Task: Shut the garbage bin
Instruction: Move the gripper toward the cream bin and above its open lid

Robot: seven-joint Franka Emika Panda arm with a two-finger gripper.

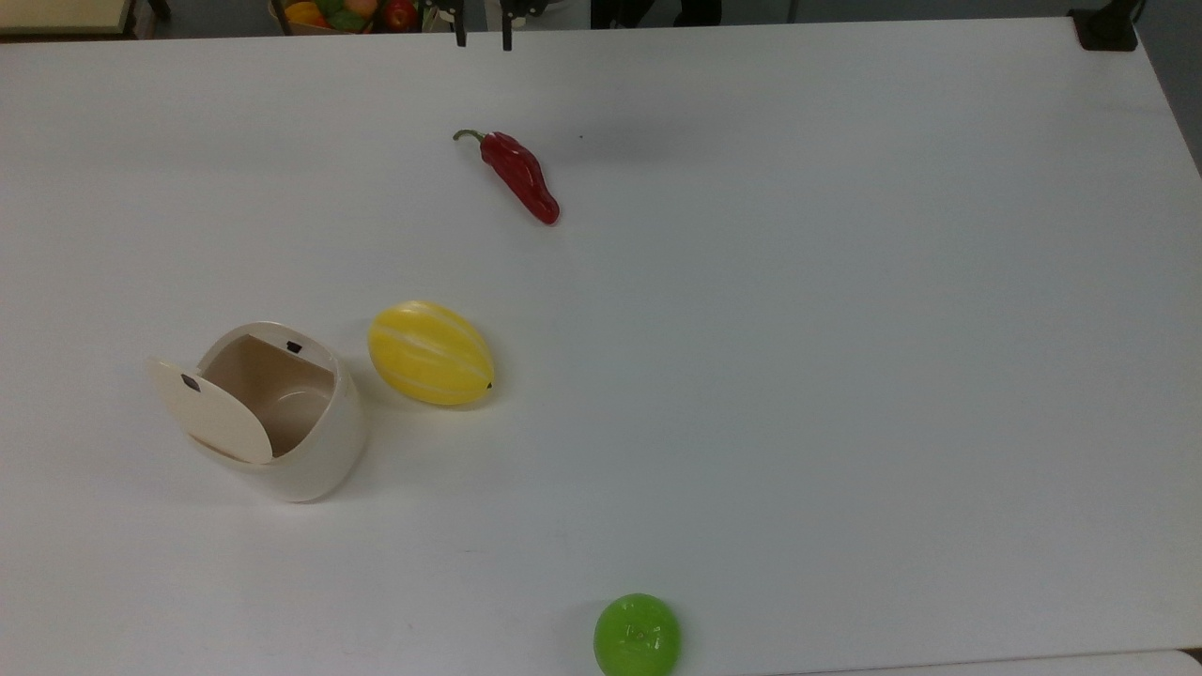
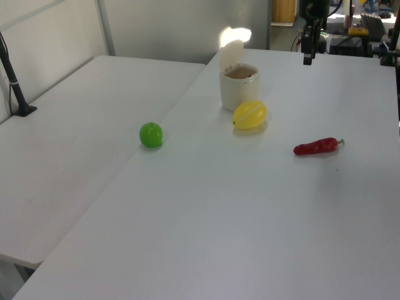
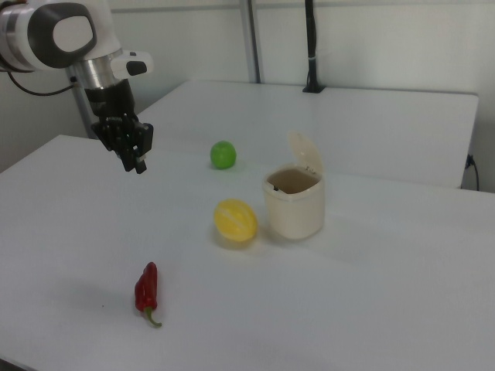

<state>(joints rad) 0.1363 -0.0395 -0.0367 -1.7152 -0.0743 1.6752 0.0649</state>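
Jaws parted in the air, well apart from the open garbage bin (image 3: 294, 202).

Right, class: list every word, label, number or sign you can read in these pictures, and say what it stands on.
No readable text anywhere.
The cream-white rounded plastic garbage bin has a small black mark on its raised flat lid and another on its rim: no letters can be made out.

the arm reaches in from the right view's upper left, wrist angled downward. its gripper (image 3: 136, 158) hangs in the air, holding nothing. in the top view the two fingers (image 1: 460, 38) stand apart with a clear gap between them.
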